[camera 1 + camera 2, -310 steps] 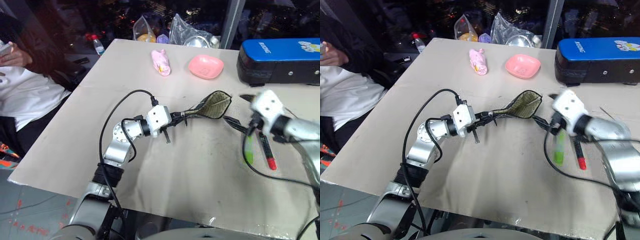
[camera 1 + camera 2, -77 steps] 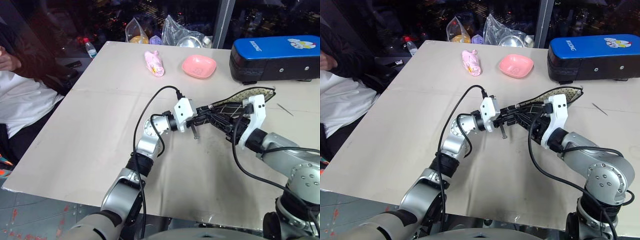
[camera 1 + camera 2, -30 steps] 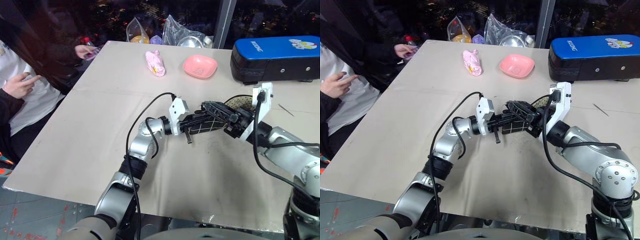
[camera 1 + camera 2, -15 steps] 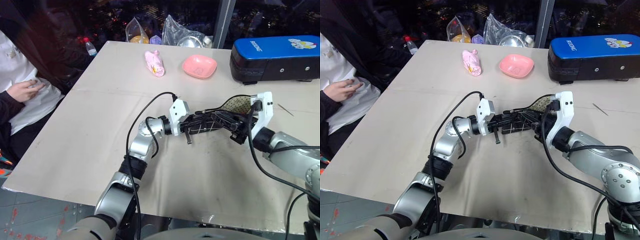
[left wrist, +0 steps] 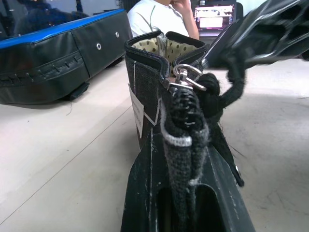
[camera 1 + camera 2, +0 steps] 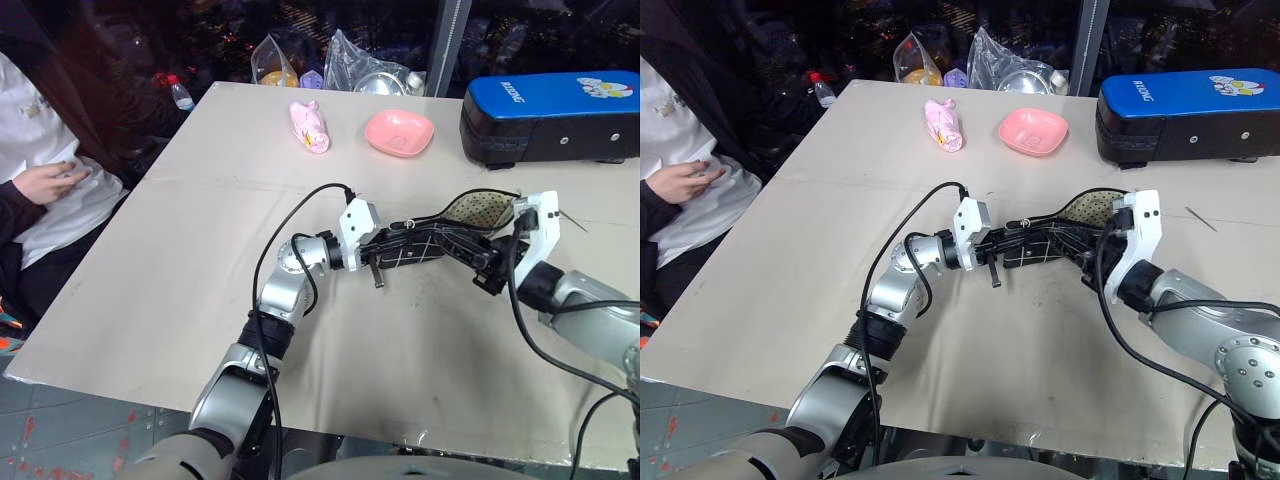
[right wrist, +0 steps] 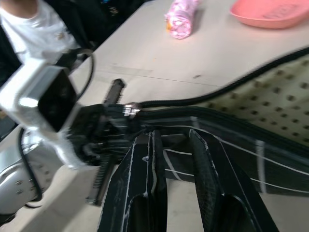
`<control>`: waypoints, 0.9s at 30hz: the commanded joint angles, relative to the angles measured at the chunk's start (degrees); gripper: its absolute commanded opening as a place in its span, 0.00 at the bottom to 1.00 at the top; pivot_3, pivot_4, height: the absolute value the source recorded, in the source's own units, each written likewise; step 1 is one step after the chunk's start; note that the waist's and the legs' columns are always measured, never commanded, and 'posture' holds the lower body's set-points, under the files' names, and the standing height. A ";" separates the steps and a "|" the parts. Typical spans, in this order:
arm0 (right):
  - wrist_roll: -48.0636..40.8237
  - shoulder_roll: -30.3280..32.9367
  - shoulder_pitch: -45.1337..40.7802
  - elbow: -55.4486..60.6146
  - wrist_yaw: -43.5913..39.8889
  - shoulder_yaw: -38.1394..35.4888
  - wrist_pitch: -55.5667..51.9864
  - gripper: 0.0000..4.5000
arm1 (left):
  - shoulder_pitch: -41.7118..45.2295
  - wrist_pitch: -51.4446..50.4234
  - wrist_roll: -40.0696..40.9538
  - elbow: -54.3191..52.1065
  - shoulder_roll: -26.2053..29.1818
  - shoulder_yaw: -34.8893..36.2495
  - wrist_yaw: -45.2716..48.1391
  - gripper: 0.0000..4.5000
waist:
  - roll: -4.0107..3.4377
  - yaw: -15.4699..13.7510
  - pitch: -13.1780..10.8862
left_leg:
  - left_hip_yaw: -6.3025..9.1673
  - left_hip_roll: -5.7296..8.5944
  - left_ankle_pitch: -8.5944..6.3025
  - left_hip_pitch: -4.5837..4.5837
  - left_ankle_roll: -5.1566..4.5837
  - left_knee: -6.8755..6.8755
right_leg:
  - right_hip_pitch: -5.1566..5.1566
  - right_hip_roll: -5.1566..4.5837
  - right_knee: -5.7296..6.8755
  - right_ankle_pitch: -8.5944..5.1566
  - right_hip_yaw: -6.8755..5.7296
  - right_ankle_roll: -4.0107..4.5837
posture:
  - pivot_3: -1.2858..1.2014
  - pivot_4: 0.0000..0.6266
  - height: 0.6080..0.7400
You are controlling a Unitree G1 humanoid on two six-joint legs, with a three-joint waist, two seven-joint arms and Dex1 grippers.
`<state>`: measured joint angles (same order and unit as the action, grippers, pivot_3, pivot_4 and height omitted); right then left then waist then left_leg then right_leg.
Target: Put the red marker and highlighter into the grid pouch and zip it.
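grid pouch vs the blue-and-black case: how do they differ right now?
The black fabric grid pouch is clamped at one end by the left pincer. The boxy blue-and-black case sits untouched at the far side of the table. The pouch's far end gapes, showing dotted lining, while the case is closed. The pouch is slim, the case bulkier. Both are partly black.

The only lettering stands on the big blue-and-black case [image 6: 550,118] at the far right of the bench [image 6: 180,250]: a short white word printed on its blue top near the left end, seen at a slant and reading "BOXING". A small cartoon print sits toward the right end. The white label on the grid pouch [image 5: 145,104] shows no legible text.
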<state>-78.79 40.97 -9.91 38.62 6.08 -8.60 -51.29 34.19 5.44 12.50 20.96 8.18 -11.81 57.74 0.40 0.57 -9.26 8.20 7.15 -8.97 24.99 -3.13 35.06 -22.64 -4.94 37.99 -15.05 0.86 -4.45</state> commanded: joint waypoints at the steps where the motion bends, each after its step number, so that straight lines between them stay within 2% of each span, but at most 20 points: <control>1: 3.46 1.35 -0.44 2.61 -2.55 2.43 -0.67 0.31 | 0.61 1.05 -0.10 0.02 -0.44 -0.04 -0.06 0.00 | 0.00 0.00 0.00 | 0.00 0.00 0.00 0.00 0.00 0.00 | 0.00 0.00 0.00 0.00 -0.01 0.00 | 0.52 0.24 1.00; 4: 4.38 0.48 -1.51 2.50 -2.66 3.92 -0.53 0.57 | 0.63 1.22 -0.17 0.17 -0.52 -0.05 -0.04 0.00 | 0.00 0.00 0.00 | 0.01 0.00 0.00 0.00 0.00 0.00 | 0.00 0.00 0.00 0.00 0.01 0.00 | 0.52 0.24 1.00; 13: 4.54 -6.17 -6.40 0.38 1.32 7.83 -0.40 0.57 | 0.07 1.58 -0.54 -0.32 -0.54 -0.44 -0.19 0.00 | 0.01 -0.01 0.00 | 0.02 0.00 0.00 0.02 0.00 0.00 | -0.01 -0.01 -0.01 0.00 0.04 0.00 | 0.52 0.24 1.00; 23: 0.82 -13.69 -6.91 -0.66 11.03 7.82 0.21 0.57 | -0.16 1.69 -0.82 -0.48 -0.65 -0.54 -0.19 0.00 | 0.00 0.01 0.00 | 0.04 0.00 0.00 0.01 0.00 0.00 | -0.02 0.00 -0.01 0.00 0.05 0.01 | 0.52 0.24 1.00; 27: 1.94 -16.05 -7.87 -1.78 13.77 8.74 0.24 0.57 | -0.11 1.69 -0.83 -0.43 -0.80 -0.64 -0.25 0.00 | 0.00 0.08 0.00 | 0.04 0.00 0.00 0.00 0.01 0.00 | -0.02 0.01 0.01 0.00 0.06 0.01 | 0.52 0.24 1.00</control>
<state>-76.99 25.56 -16.65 36.77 18.49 0.15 -52.10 34.14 6.56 11.77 21.37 7.77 -11.77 57.20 0.40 0.65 -9.26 8.24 7.15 -8.96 25.00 -3.13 35.06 -22.65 -4.92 38.00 -15.05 0.92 -4.44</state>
